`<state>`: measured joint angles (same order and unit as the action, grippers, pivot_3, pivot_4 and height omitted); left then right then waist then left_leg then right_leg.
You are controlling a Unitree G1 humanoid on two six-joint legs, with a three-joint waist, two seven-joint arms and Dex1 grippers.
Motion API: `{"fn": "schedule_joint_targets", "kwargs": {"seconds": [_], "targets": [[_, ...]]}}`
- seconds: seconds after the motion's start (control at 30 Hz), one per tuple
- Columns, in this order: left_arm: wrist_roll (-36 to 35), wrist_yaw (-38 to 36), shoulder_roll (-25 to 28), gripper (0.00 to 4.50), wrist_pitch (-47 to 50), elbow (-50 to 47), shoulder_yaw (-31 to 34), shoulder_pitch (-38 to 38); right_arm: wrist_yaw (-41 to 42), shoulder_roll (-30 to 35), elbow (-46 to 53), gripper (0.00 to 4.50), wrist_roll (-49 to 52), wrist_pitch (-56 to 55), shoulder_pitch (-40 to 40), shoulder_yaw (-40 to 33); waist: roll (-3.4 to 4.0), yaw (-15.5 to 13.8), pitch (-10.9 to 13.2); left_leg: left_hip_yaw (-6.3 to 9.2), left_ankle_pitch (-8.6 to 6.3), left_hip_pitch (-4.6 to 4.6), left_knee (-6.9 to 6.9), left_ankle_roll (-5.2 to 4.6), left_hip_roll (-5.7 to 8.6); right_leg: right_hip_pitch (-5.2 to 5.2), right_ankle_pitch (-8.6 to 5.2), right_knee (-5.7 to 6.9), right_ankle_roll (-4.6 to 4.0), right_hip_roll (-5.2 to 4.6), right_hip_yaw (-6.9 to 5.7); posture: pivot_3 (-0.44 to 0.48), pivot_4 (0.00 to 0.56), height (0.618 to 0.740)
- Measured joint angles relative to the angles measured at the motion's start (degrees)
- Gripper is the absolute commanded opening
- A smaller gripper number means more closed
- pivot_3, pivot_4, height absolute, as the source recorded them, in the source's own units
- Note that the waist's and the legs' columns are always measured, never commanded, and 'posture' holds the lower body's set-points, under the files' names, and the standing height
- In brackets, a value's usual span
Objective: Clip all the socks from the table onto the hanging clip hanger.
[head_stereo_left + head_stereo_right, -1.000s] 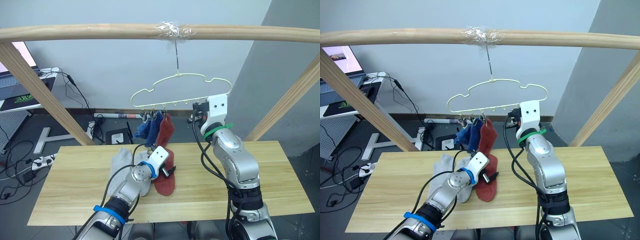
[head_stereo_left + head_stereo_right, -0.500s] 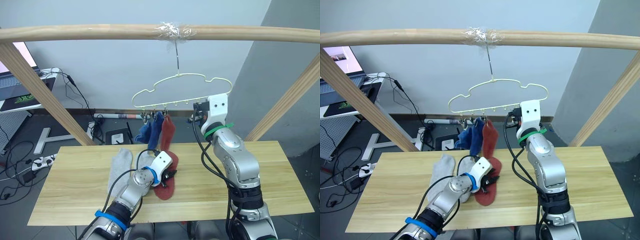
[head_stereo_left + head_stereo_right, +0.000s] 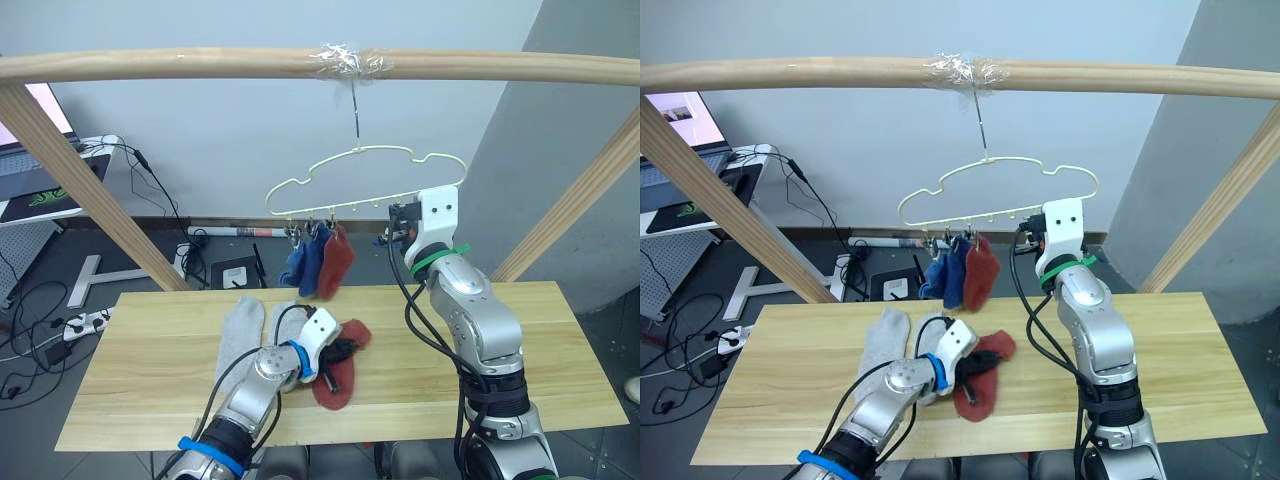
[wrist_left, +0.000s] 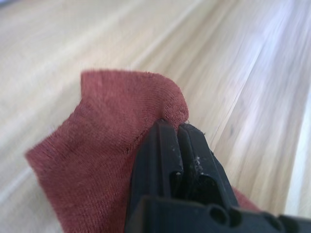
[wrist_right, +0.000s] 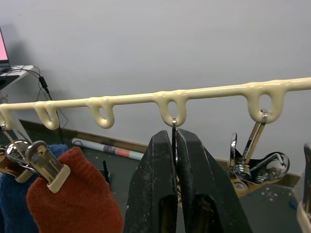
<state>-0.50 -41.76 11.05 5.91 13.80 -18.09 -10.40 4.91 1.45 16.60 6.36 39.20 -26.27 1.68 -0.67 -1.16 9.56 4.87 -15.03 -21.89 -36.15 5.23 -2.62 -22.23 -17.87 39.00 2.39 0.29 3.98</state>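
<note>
On the table (image 3: 150, 390) lies a rust red sock (image 3: 340, 378), its cuff end lifted and folded over. My left gripper (image 3: 336, 352) is shut on that cuff edge; in the left wrist view its tips (image 4: 173, 127) pinch the red fabric (image 4: 107, 126). Two light grey socks (image 3: 240, 325) lie beside it to the left, one partly under my left arm. The clip hanger (image 3: 360, 180) hangs from the pole with two blue socks (image 3: 303, 262) and a red sock (image 3: 337, 260) clipped on. My right gripper (image 5: 174, 136) is shut on a clip's wire (image 5: 173, 125) under a hanger loop.
A round wooden pole (image 3: 200, 63) spans the top, with slanted poles (image 3: 80, 180) at both sides. Free metal clips (image 5: 252, 145) hang to the right of my right gripper. A desk with a laptop (image 3: 30, 170) and floor cables stand beyond the table's far left.
My left gripper has gone from open to shut on the red sock's cuff and dragged it, bunching the sock. The right arm has stayed at the hanger.
</note>
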Motion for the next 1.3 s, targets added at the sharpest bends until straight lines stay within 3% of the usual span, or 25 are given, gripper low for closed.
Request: {"fn": "schedule_joint_targets", "kwargs": {"seconds": [0.27, 0.6, 0.93, 1.3], "targets": [[-12.32, -0.36, -2.99, 0.03, 6.14, -15.24, 5.33, 0.87, -4.72, -6.74, 3.61, 0.0, 13.98, 18.98, -7.14, -16.74, 0.05, 0.06, 0.04, 0.07, 0.0, 0.0, 0.0, 0.0, -0.01, 0.02, 0.0, 0.02, 0.0, 0.0, -0.03, 0.075, 0.183, 0.74], [-12.53, 5.55, -5.74, 0.03, 3.23, -20.62, 6.17, -1.57, -15.43, -8.93, 3.59, 0.0, 25.88, 38.91, -19.5, -35.25, 0.21, 0.0, 0.13, 0.06, 0.0, -0.06, 0.04, -0.01, 0.02, 0.0, 0.0, -0.05, -0.01, -0.01, -0.04, 0.073, 0.184, 0.74], [-11.06, 8.19, -7.49, 0.03, -1.65, -16.63, 5.97, -5.24, -21.74, -9.17, 3.3, 0.0, 32.07, 45.59, -22.59, -41.42, 0.21, -0.08, 0.14, 0.06, 0.0, -0.09, 0.03, -0.01, 0.05, -0.01, 0.0, -0.08, -0.01, -0.01, -0.05, 0.074, 0.182, 0.74], [-10.85, 8.42, -9.03, 0.03, -3.73, -14.84, 4.88, -7.32, -27.82, -9.22, 3.38, 0.0, 37.75, 46.22, -22.83, -42.55, 0.21, -0.12, 0.14, 0.06, 0.0, -0.11, 0.03, -0.01, 0.05, -0.01, 0.0, -0.09, -0.01, -0.02, -0.05, 0.07, 0.171, 0.74]]}}
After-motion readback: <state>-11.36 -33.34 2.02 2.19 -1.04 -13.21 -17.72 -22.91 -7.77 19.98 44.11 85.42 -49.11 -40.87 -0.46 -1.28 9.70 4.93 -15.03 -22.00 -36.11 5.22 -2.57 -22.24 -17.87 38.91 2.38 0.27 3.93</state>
